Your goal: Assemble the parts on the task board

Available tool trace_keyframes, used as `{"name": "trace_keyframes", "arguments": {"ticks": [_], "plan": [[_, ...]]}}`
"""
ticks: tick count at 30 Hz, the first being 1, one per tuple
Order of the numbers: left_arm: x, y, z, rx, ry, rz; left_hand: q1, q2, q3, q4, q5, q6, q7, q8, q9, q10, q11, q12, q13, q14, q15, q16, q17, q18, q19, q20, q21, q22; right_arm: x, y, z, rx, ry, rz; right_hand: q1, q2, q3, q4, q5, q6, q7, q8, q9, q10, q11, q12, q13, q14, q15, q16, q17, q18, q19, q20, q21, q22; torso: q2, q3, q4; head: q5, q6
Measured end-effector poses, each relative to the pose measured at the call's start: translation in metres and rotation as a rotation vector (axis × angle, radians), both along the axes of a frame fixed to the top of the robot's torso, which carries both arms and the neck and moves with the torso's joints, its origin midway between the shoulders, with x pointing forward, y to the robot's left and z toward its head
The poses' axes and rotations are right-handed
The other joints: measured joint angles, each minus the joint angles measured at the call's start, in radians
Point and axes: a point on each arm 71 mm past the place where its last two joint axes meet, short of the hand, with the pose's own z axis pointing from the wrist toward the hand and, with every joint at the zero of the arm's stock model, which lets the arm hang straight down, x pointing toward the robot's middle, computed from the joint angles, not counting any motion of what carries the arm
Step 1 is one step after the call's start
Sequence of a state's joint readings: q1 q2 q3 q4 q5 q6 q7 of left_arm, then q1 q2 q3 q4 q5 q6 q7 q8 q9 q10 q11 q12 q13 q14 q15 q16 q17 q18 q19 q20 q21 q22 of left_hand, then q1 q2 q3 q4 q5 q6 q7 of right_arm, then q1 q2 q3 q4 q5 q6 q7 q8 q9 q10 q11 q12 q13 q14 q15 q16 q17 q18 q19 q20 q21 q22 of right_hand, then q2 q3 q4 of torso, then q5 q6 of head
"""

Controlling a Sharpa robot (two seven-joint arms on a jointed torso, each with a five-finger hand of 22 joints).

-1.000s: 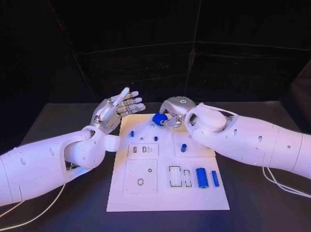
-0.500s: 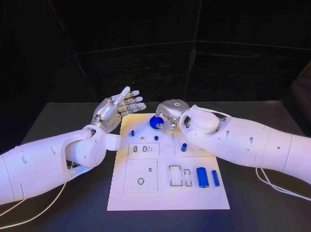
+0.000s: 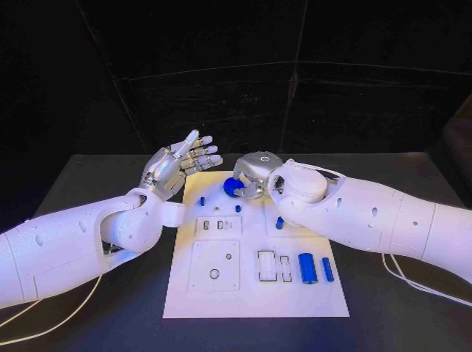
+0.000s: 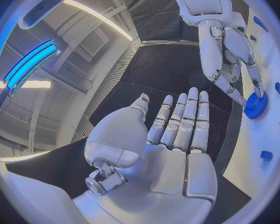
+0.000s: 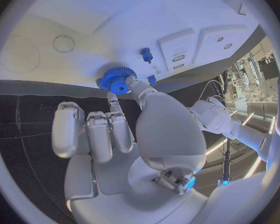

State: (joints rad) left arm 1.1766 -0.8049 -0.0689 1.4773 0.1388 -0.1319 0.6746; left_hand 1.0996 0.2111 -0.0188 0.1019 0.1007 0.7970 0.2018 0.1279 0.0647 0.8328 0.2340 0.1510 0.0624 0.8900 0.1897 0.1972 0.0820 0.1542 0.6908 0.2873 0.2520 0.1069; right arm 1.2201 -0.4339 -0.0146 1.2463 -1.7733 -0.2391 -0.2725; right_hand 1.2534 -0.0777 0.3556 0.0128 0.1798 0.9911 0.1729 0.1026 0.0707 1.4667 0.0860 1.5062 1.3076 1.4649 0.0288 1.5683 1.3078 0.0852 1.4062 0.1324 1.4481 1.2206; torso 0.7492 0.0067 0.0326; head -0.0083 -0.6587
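Head view, frame centre: right hand (image 3: 255, 174) pinching blue gear (image 3: 236, 186) at task board (image 3: 255, 297) top edge | left hand (image 3: 178, 167) upper left, fingers spread, holding nothing

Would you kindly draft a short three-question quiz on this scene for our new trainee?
1. True or false: the left hand holds a part.
2. Which hand pinches the blue gear: A) left, B) right?
3. Fill in: the two blue cylinders lie on the near right part of the white ____.
Key: 1 false, its fingers are spread and empty; 2 B; 3 task board.
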Motion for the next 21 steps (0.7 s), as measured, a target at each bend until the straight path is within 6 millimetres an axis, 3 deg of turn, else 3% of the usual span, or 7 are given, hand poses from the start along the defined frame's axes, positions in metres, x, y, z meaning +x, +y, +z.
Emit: {"name": "trace_keyframes", "arguments": {"ticks": [6,10,14,21], "plan": [[0.0001,0.0001,0.0,0.0,0.0,0.0,0.0,0.0,0.0,0.0,0.0,0.0,0.0,0.0,0.0,0.0,0.0,0.0,0.0,0.0,0.0,0.0,0.0,0.0,0.0,0.0,0.0,0.0,0.0017,0.0019,-0.0023,-0.005,0.01,-0.005,-0.016,-0.008,-0.023,0.011,-0.004,-0.029,0.006,-0.019,-0.003,0.0,0.007,-0.006,0.0,0.0,0.007,0.0,0.0,0.0,0.0,0.004,0.0,0.0,0.0,-0.0004,0.0,0.001,-0.002],[0.0001,0.0,0.0,0.0,0.0,0.0,0.0,0.0,0.0,0.0,0.0,0.0,0.0,0.0,0.0,0.0,0.0,0.0,0.0,0.0,0.0,0.0,0.0,0.0,0.0,0.0,0.0,-0.001,0.0024,0.0029,-0.0044,-0.008,0.018,-0.007,-0.042,-0.012,-0.054,0.033,-0.057,-0.081,0.017,-0.038,-0.007,0.0,0.018,-0.029,0.0,0.002,0.016,0.0,0.0,0.0,-0.002,0.013,0.0,0.0,0.0,-0.0003,0.0,0.001,-0.002],[0.0001,0.0002,0.0,0.0,0.0,0.001,0.0,0.0,0.0,0.0,0.0,0.0,0.0,0.0,0.0,0.0,0.0,0.0,0.0,0.0,0.0,0.0,0.0,0.0,0.0,0.0,0.0,-0.001,0.0034,0.0019,-0.0052,-0.008,0.024,-0.013,-0.06,-0.013,-0.085,0.063,-0.078,-0.111,0.025,-0.038,-0.007,-0.002,0.023,-0.033,0.0,0.0,0.021,0.0,0.0,0.0,-0.004,0.018,0.0,-0.002,0.0,-0.0003,0.0,0.002,-0.002],[0.0001,0.0005,0.0001,0.0,0.0,0.001,0.0,0.0,0.0,0.0,0.0,0.0,0.0,0.0,0.0,0.0,0.0,0.0,0.0,0.0,0.0,0.0,0.0,0.0,0.0,0.0,0.0,-0.001,0.0038,-0.0001,-0.0058,-0.004,0.035,-0.018,-0.076,-0.007,-0.129,0.107,-0.08,-0.114,0.022,-0.038,-0.003,-0.002,0.023,-0.036,0.0,0.0,0.029,0.0,0.0,0.0,-0.003,0.025,0.0,-0.002,0.0,0.0,0.0,0.004,-0.001]]}}
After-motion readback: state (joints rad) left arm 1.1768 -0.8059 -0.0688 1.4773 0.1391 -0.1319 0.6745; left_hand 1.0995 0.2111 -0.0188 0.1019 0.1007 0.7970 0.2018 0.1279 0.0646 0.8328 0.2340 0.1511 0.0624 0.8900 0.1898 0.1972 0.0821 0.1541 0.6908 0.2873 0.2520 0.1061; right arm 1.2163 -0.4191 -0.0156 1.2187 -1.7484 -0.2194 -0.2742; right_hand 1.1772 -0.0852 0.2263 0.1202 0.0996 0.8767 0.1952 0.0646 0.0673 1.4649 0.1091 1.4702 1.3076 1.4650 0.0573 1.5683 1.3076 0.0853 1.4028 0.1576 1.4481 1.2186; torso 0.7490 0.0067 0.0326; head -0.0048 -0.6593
